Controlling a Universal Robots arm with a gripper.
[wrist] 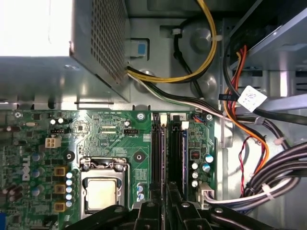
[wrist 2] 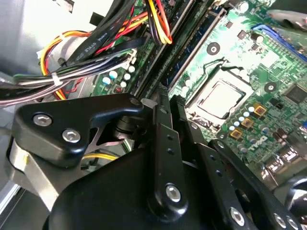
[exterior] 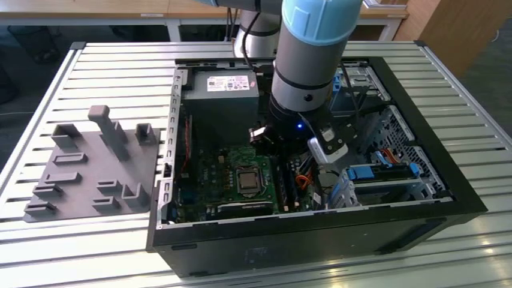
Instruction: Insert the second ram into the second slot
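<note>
Looking down into the open PC case (exterior: 320,219), I've got the gripper (wrist 2: 169,103) low over the memory slots, a bit right of centre in the exterior view. The claw is narrow, with the fingers (wrist: 152,213) drawn almost together and the tips near the middle of the second ram (wrist: 183,153). I can't tell whether it's pinching the stick or just bearing on its top edge.

The ram looks to be standing on edge in the slot nearer the CPU socket (wrist: 101,191), with no other ram between them. Not sure it's fully seated; the latches are too small to read.

What worries me:
- Uneven pressure could rock the stick, so one end drops and the far end rides up.
- If the notch is slightly off, more force just flexes the motherboard (wrist: 120,139).
- The orange cables (wrist: 240,124) run near the slots on the side away from the socket, and a sideways drift could snag them.

The ram's long axis follows the slot. In the exterior view that's roughly up-and-down the frame, tilted a little, with the thin edge facing up. In the second wrist view the blue strip (wrist 2: 189,48) leads straight away from the fingertips.
</note>
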